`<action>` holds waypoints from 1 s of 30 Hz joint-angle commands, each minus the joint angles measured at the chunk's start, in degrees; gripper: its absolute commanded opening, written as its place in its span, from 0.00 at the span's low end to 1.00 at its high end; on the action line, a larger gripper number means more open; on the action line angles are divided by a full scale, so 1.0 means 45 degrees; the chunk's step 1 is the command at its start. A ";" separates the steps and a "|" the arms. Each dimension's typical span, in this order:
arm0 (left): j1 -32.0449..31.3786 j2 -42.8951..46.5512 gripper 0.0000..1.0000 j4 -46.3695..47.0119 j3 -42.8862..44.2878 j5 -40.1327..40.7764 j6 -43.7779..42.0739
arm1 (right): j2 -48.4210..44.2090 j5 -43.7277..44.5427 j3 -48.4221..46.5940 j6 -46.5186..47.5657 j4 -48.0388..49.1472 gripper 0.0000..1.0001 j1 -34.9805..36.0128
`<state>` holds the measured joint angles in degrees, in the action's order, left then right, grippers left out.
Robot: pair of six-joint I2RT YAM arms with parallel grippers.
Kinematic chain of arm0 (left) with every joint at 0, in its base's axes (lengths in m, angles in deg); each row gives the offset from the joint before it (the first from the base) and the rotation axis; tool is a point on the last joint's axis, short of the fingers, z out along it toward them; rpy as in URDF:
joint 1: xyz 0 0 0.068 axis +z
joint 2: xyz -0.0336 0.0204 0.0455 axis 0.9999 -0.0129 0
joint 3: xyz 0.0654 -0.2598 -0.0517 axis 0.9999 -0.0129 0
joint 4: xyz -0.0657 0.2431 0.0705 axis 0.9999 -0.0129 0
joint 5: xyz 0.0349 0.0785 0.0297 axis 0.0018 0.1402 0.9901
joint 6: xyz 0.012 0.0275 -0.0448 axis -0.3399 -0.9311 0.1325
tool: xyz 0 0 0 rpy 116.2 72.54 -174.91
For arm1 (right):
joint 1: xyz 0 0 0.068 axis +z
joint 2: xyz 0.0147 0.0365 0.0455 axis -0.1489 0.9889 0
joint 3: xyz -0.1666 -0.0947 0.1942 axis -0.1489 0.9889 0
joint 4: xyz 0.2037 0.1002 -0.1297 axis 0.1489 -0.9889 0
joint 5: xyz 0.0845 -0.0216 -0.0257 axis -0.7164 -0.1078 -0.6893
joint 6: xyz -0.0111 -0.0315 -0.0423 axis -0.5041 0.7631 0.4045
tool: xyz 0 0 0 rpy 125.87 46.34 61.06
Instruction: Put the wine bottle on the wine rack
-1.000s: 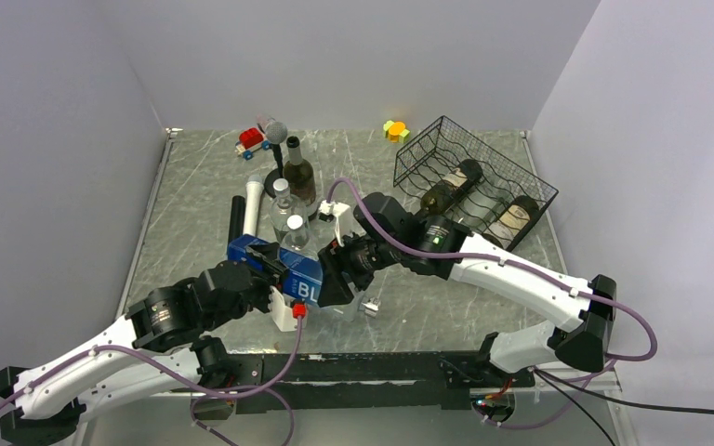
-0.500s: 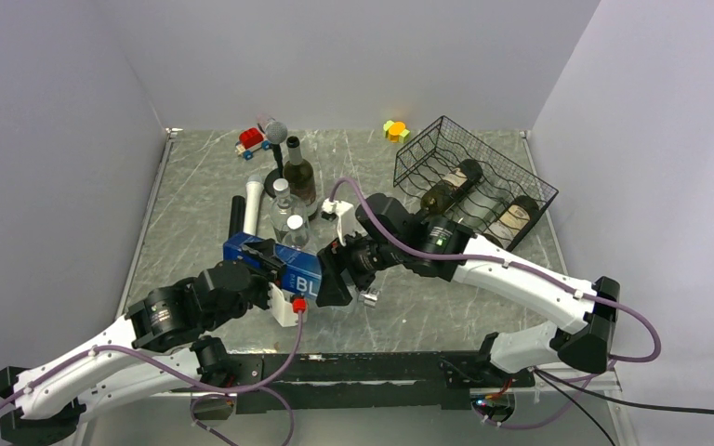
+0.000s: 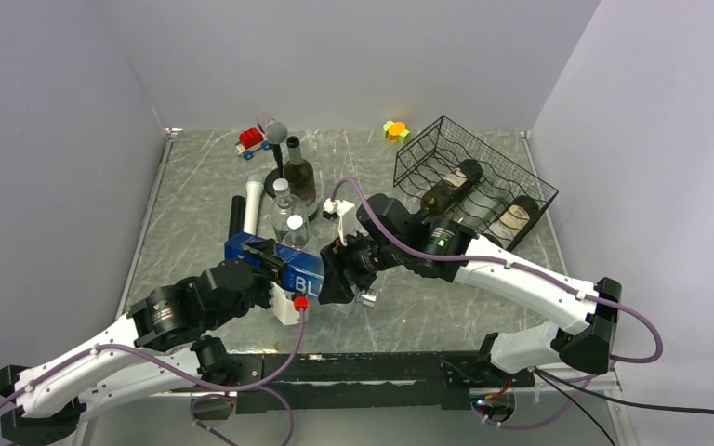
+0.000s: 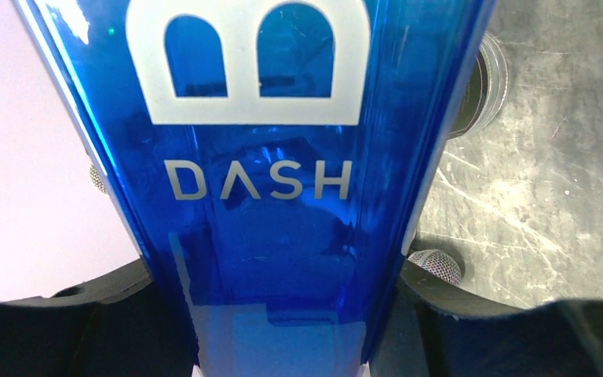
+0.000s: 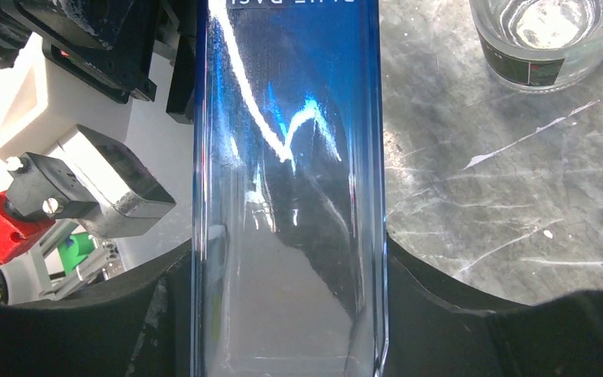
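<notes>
A blue square glass bottle [image 3: 284, 265] marked DASH lies level above the table's front, held from both ends. My left gripper [image 3: 258, 260] is shut on it; the blue glass [image 4: 259, 196] fills the space between its fingers [image 4: 440, 294]. My right gripper [image 3: 330, 274] is shut on the bottle's clear end [image 5: 286, 157], with a finger [image 5: 420, 283] pressed against each side. A dark wine bottle [image 3: 298, 177] stands upright at mid-table. The black wire wine rack [image 3: 418, 153] sits at the back right with dark bottles [image 3: 451, 186] lying in it.
Two clear plastic bottles [image 3: 285, 212] stand just behind the blue one. A white tube [image 3: 254, 203] and a black tube [image 3: 238, 216] lie at their left. A microphone [image 3: 274, 132], a red toy car [image 3: 253, 139] and a yellow toy [image 3: 395, 130] are at the back. A glass jar [image 5: 550, 39] stands close by.
The blue bottle and both grippers have stayed almost in place. The right gripper's jaws widened, then closed on the bottle's end again.
</notes>
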<state>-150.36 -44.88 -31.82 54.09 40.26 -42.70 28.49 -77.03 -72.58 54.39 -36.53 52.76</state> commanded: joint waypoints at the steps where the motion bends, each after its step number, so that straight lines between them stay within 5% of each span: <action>1: 0.0062 0.0218 0.05 0.2581 0.1001 0.0938 0.0595 | -0.0209 0.0906 -0.0163 -0.0496 0.0008 0.00 0.0104; 4: 0.0062 0.0435 0.40 0.2926 0.0813 0.0988 0.0639 | -0.0602 0.1448 -0.0068 -0.0562 0.0073 0.00 0.0101; 7: 0.0062 0.0783 0.64 0.3163 0.0529 0.0752 0.0296 | -0.1149 0.1736 -0.0064 -0.0438 0.0083 0.00 0.0124; 11: 0.0061 0.0999 0.76 0.3455 0.0221 0.0706 -0.0260 | -0.1885 0.1729 -0.0238 -0.0270 0.0150 0.00 0.0124; 14: 0.0062 0.0832 0.98 0.3642 0.0279 0.0874 -0.0474 | -0.2304 0.1594 -0.0395 -0.0232 0.0304 0.00 0.0128; 30: 0.0053 0.1468 0.99 0.4121 0.1369 -0.0363 0.0265 | -0.4480 0.4408 -0.0347 -0.0632 0.2099 0.00 0.0134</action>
<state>-150.27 -39.46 -17.53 56.95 40.41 -43.38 12.45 -62.04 -71.18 52.45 -42.06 53.46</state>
